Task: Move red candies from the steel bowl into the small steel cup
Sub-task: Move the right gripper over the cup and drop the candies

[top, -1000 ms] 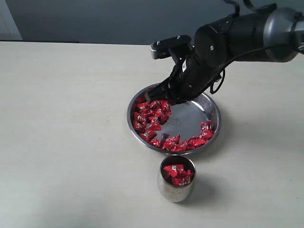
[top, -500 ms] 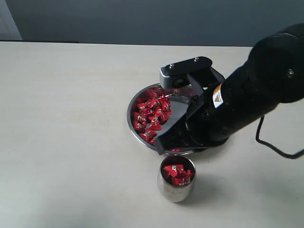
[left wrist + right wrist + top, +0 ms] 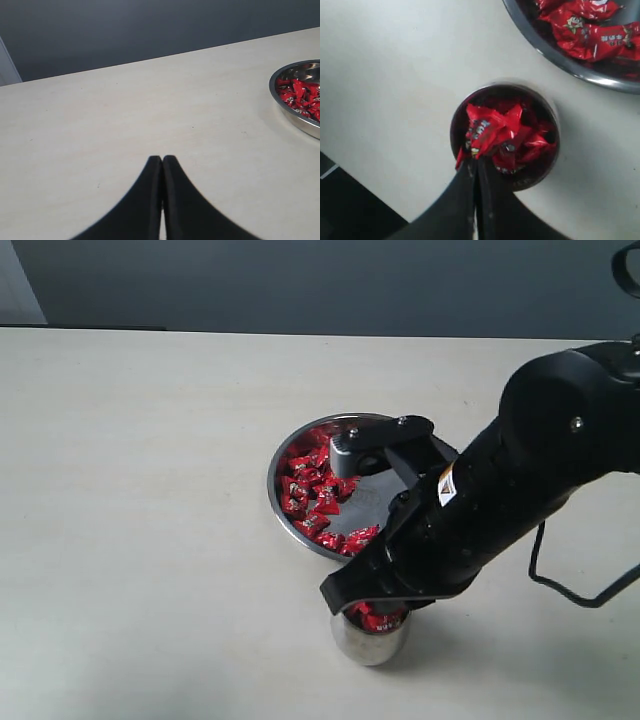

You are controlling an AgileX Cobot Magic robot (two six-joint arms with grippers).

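Since half a second earlier, the right arm (image 3: pixel 520 470) had swung off the dish and come forward over the cup. The right gripper (image 3: pixel 474 161) had its black fingers pressed together on the twisted end of one red candy (image 3: pixel 487 131), which hung just above the mouth of the small steel cup (image 3: pixel 551 120). More wrapped sweets already lay inside the cup, filling it close to the rim.

From the exterior camera the arm's dark bulk hid most of the cup's opening and the near edge of the steel bowl (image 3: pixel 400 490), so the fingertips themselves could not be made out there. The bowl sat just behind the cup, apart from it. The remaining red candies (image 3: pixel 312 485) were heaped along its left side and near rim, leaving the middle bare and mirror-bright. A black cable (image 3: pixel 565 585) looped off the arm on the right.

The left gripper (image 3: pixel 162 162) rested well off to one side with its two tapered fingers together and nothing between them, well above the table (image 3: pixel 150 490).

That table was a pale cream, matte and faintly grained. Behind it stood a plain dark grey-blue wall (image 3: pixel 300 280). The wrappers were glossy and crinkled, each with a small pale mark.
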